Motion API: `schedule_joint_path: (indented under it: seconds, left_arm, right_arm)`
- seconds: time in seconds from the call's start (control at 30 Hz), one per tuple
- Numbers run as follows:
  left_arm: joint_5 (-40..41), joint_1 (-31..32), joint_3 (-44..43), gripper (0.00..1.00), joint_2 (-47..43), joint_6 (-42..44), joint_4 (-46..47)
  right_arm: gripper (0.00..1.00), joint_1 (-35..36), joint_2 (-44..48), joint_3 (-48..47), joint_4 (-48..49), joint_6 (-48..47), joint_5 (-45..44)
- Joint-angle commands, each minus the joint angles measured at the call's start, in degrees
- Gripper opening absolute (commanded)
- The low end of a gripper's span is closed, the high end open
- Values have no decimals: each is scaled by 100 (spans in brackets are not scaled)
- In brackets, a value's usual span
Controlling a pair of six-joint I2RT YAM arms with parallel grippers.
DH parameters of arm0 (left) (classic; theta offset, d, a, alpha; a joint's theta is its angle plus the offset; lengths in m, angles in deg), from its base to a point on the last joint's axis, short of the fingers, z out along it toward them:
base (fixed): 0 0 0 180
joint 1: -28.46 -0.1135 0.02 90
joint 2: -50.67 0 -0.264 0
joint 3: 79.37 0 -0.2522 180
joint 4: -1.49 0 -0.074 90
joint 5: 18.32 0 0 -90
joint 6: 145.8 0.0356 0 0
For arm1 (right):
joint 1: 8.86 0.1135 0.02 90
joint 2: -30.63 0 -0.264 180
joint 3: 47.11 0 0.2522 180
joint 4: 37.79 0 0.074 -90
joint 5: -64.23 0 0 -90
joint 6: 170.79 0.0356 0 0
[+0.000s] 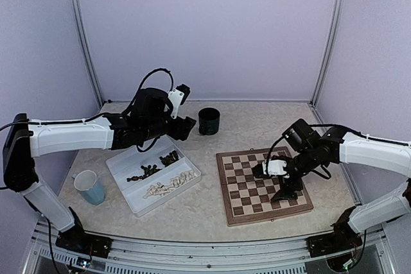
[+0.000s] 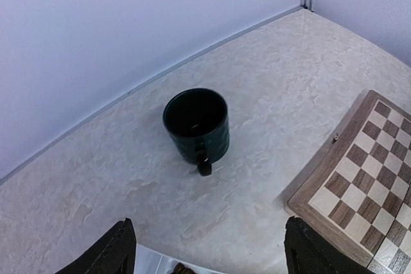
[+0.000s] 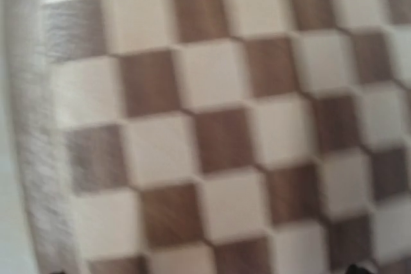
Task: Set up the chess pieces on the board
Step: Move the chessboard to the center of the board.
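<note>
My left fingers [image 2: 119,251] gape empty; the chess pieces [image 1: 168,187] lie in the tray [image 1: 122,165] just beneath them. My right fingers [image 1: 287,190] hover over the board [image 1: 247,187], and they are spread wide. I'd drop straight down and pinch one piece.

A robot lab's test cell: pale lilac wall panels [image 1: 205,30] on aluminium posts [image 1: 83,36] enclose a beige marbled desk [image 1: 257,126]; white-and-black robot arms [image 1: 64,136] are bolted along its near edge.

Dark mug [image 1: 209,120], white divided tray [image 1: 131,158] and pale-blue cup [image 1: 89,187] stand apart on table [image 1: 257,120].
</note>
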Motion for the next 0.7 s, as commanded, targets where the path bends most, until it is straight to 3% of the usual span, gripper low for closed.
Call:
schedule_joint_path:
  seconds: [0.0,0.3,0.67]
  left_arm:
    - [64,-313,470,78,-462,-1091,-622]
    - [508,-490,889,78,-962,-1234,-696]
    - [500,-510,872,79,-785,-1204,-768]
  right_arm:
    - [97,834,-246,141,-151,-152,-469]
    - [99,1959,-595,386,252,-1,-1230]
    - [98,2027,-939,740,1567,208,-2722]
